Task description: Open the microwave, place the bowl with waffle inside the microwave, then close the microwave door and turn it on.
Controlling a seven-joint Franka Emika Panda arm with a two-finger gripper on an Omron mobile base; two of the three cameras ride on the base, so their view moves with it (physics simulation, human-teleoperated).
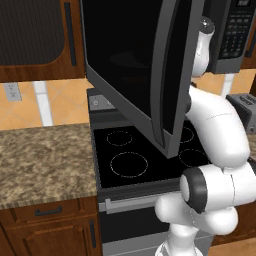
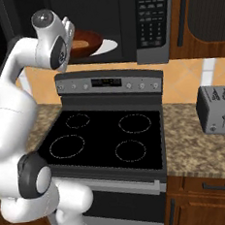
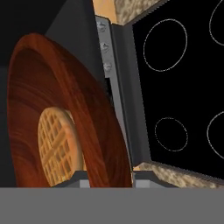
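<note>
The pincer [image 3: 107, 179] is clenched on the rim of the bowl [image 3: 65, 109]: in the hand view one dark tip stands inside the rim and the other outside it, with the wooden wall between them. The bowl is reddish-brown, and it spreads away from the tips, directly ahead of the pincer. The waffle [image 3: 57, 146] lies on the bowl's floor, just in front of the inner tip, a tan disc with a grid pattern.

In the right base view the hand reaches into the open cavity of the microwave [image 2: 154, 22], and the bowl [image 2: 85, 41] sits just beyond the hand, over the white round plate [image 2: 109, 45] on the cavity floor. Whether the bowl touches this plate, I cannot tell. The keypad panel is farther to that side of the pincer.

The microwave door [image 1: 135, 65] is swung wide open, behind the hand on the arm's left side. Below the pincer is the black stove [image 2: 107, 134] with its four rings.
</note>
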